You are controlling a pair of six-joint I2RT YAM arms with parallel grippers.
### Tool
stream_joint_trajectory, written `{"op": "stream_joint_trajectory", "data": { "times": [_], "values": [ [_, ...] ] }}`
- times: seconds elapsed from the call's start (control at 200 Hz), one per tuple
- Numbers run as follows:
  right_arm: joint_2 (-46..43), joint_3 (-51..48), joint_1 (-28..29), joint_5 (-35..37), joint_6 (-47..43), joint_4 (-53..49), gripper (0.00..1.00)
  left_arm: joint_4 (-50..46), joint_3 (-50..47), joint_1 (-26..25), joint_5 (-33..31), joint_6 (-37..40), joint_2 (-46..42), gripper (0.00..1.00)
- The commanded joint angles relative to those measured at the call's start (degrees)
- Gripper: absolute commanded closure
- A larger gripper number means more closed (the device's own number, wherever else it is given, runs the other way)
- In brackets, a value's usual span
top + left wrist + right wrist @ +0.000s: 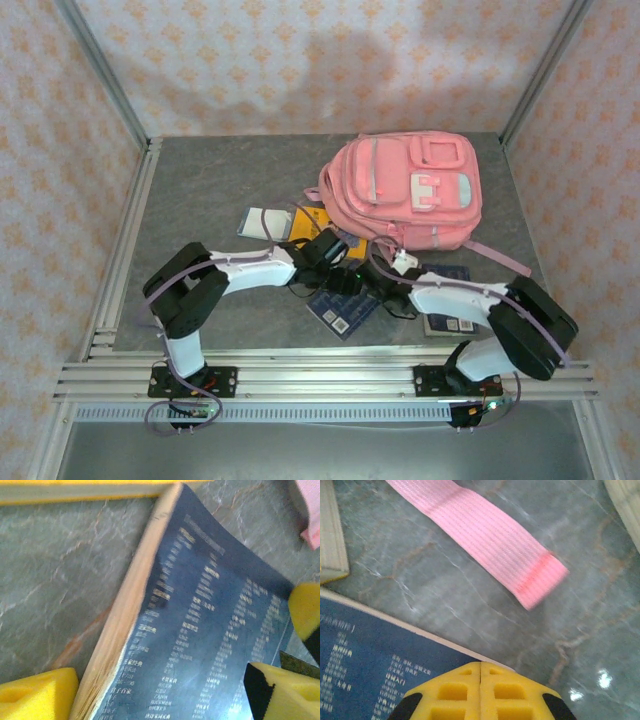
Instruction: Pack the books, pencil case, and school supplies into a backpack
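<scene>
Left tool [160,695] spread over navy book [200,630], right tool [480,690] pressed together, near pink backpack strap [480,545]

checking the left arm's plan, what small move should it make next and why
Probably close the left gripper on the dark navy book with rows of white print. Its yellow foam fingers stand open on either side of the book, with the pale page edge between them, and the book is not yet in the large pink fabric backpack.
</scene>
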Motion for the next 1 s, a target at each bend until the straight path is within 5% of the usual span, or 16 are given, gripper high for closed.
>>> {"op": "stream_joint_trajectory", "data": {
  "times": [0.0,0.235,0.47,0.62,0.871,0.996],
  "values": [
    [4.6,3.0,-0.8,-1.3,-4.8,2.6,1.0,-3.2,-2.5,-0.7,0.9,-1.7,-2.3,0.13],
    [1.9,4.9,-3.9,-5.8,-7.6,5.6,1.0,-6.9,-3.3,-0.7,-6.7,-2.5,-4.2,0.13],
    [-12.0,0.1,-4.8,-4.4,-4.9,-0.6,0.74,-7.8,-3.6,-0.6,-9.6,-5.4,-2.6,0.15],
    [-17.3,-6.6,-5.3,-9.4,-2.7,2.6,0.73,-5.3,-5.7,-0.1,-9.4,-6.7,-3.4,0.22],
    [-14.2,-13.8,-5.3,-18.8,-0.8,13.0,0.71,-3.4,-7.8,1.5,-6.4,-6.0,-4.1,0.3],
    [-9.6,-14.6,-5.3,-22.7,-0.8,18.7,0.69,-0.8,-9.5,1.9,-3.8,-6.7,-3.8,0.46]
  ]
}}
